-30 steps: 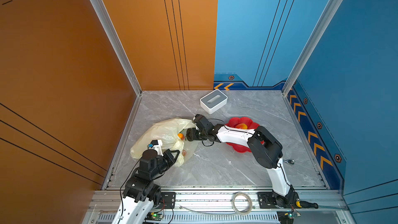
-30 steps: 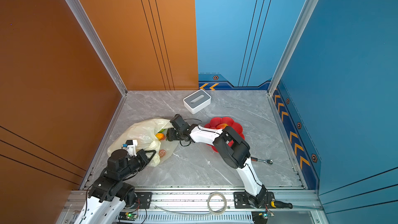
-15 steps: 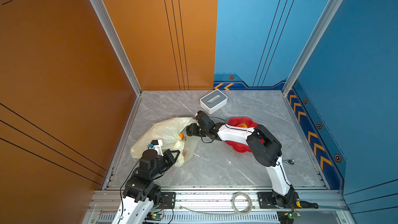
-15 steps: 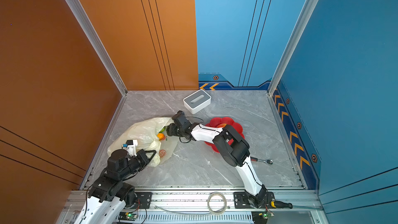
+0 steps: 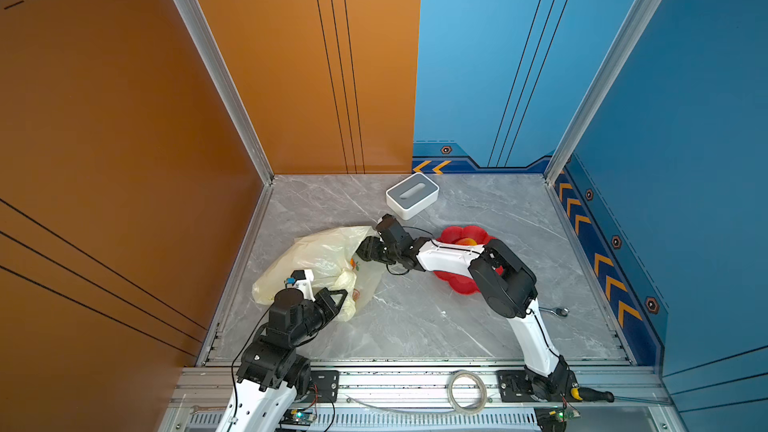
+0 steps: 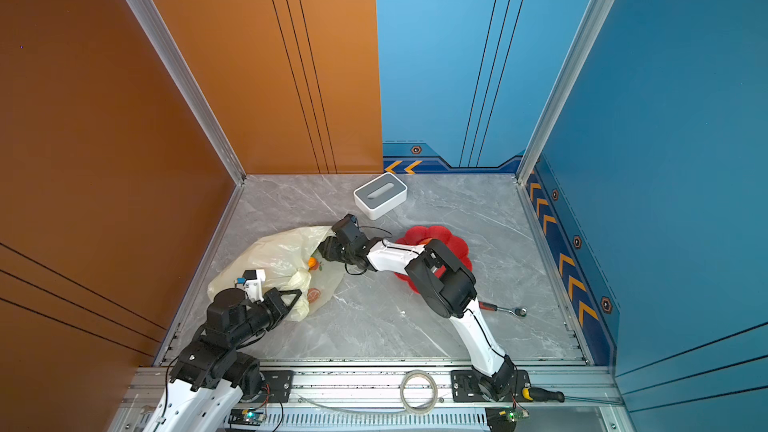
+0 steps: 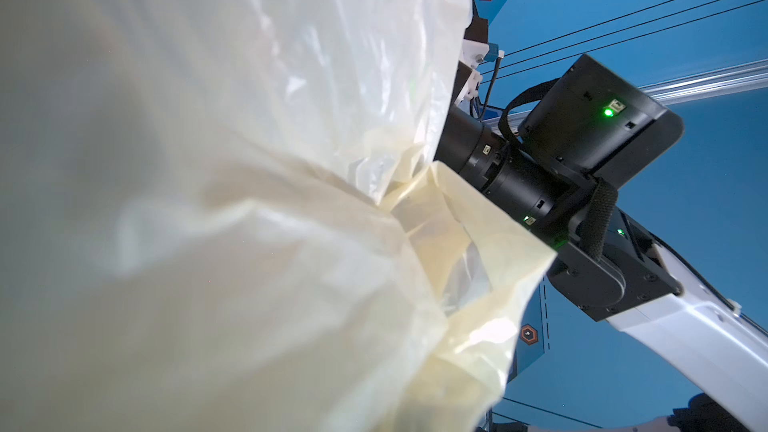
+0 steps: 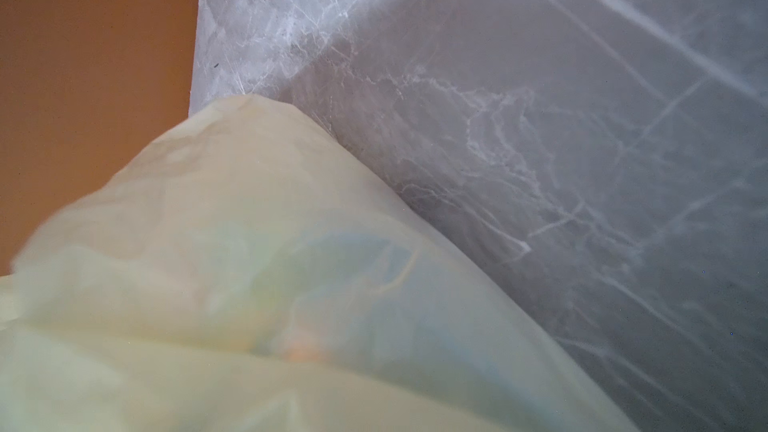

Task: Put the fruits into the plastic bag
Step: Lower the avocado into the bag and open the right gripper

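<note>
The plastic bag is seen in both top views lying on the grey counter. Its long axis runs slantwise from the closed end by the orange wall to the mouth. The mouth is turned toward the right gripper, which is sunk in that opening. Its jaws are covered by the film, so it cannot be told how wide they stand, and nothing can be made out between them. In the right wrist view blurred cream plastic, marble and the orange wall are shown.

The left gripper is set at the near side of the mouth. Its jaws are pinched tight on a bunched fold of the bag, and the bag's bulk is spread just beyond them. One yellow-orange fruit is seen lying in the red dish, well apart from the right jaws and behind that arm's white forearm.
</note>
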